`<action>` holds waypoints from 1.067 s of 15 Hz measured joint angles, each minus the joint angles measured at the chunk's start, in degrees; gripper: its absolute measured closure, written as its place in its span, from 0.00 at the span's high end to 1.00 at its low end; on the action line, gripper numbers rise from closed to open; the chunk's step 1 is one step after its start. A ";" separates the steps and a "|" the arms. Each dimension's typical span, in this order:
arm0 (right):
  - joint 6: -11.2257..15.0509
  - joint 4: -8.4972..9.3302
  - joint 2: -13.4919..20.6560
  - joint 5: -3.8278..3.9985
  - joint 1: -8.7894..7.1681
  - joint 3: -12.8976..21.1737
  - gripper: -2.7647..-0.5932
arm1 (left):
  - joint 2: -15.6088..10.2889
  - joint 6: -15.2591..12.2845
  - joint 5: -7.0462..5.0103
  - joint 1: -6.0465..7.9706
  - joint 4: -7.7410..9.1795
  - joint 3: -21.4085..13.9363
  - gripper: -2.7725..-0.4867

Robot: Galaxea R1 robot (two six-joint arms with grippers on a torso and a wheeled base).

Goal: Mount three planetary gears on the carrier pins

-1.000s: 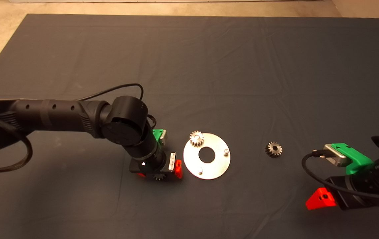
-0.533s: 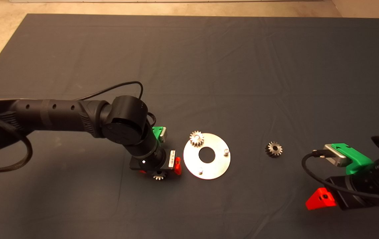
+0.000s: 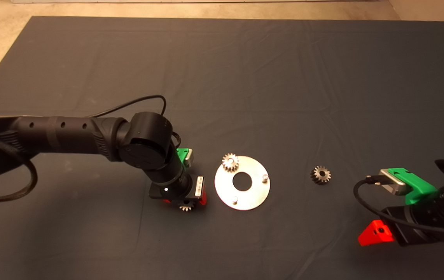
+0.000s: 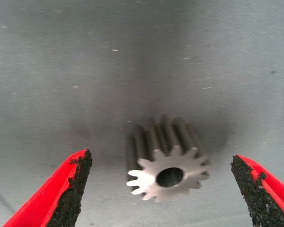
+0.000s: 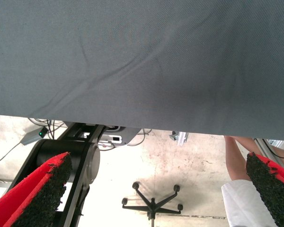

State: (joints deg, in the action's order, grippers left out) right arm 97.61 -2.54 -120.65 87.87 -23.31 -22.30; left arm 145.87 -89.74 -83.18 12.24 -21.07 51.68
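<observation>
- My left gripper (image 3: 185, 203) hangs over a silver gear (image 3: 186, 206), lower centre-left of the head view; fingers (image 4: 68, 189) spread wide, gear (image 4: 166, 161) lying between them, untouched.
- Gear sits on the mat (image 3: 245, 77) just left of the disc (image 3: 251, 196).
- To grab well: centre on it, drop till pads flank the teeth, close evenly, keep the bore level for the pin.
- One gear (image 3: 230, 161) already sits at the disc's upper left; two pins (image 3: 264, 177) (image 3: 235, 200) bare; dark gear (image 3: 320, 174) waits to the right.
- Right gripper (image 3: 377, 233) parked lower right, fingers apart, holding nothing.
- Vs 1 s ago: my left gripper has shifted slightly left; more of the gear shows.
</observation>
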 joint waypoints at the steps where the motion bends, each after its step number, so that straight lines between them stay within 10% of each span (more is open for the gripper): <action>1: 0.01 0.00 0.00 0.00 0.00 0.00 0.98 | 0.00 -0.01 -0.43 -0.01 0.02 0.00 0.70; 16: -0.02 0.00 0.00 0.00 0.00 0.00 0.98 | 0.46 -0.20 -0.49 -0.83 0.01 0.00 0.48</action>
State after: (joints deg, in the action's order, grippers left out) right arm 97.60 -2.54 -120.65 87.87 -23.31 -22.30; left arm 146.34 -89.94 -83.68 11.41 -21.06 51.68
